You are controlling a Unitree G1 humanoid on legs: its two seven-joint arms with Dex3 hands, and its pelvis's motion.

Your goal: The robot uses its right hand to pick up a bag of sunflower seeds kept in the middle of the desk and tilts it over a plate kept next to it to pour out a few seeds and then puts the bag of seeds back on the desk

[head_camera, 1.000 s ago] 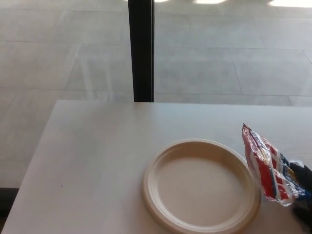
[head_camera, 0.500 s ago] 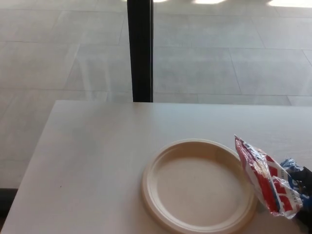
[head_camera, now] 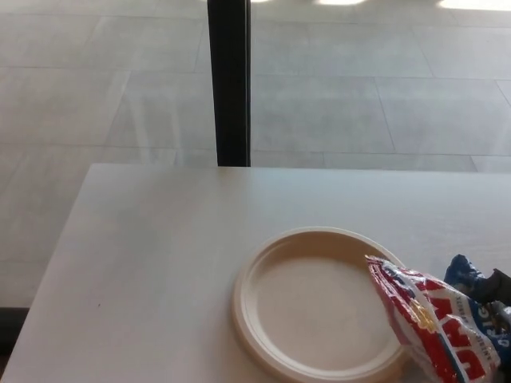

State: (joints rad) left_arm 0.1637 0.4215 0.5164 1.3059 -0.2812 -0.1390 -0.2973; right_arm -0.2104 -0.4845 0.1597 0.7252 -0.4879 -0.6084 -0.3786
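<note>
Leaning further over than a moment ago, the bag of seeds [head_camera: 431, 327] now reaches from the right hand [head_camera: 497, 289] toward the robot's left, its top end lying over the right side of the plate [head_camera: 263, 275]. A second ago the bag stood more upright, just off the plate's right rim; since then its top has swung down and to the left, across the rim. The right hand shows only as a dark sliver at the picture's right edge, behind the blue end of the bag; it appears to be gripping that end, though the fingers themselves are mostly cut off. The plate sits on the desk [head_camera: 160, 255] to the left of the hand, unmoved and looking bare. The dark post [head_camera: 230, 80] stands beyond the desk's far edge.
</note>
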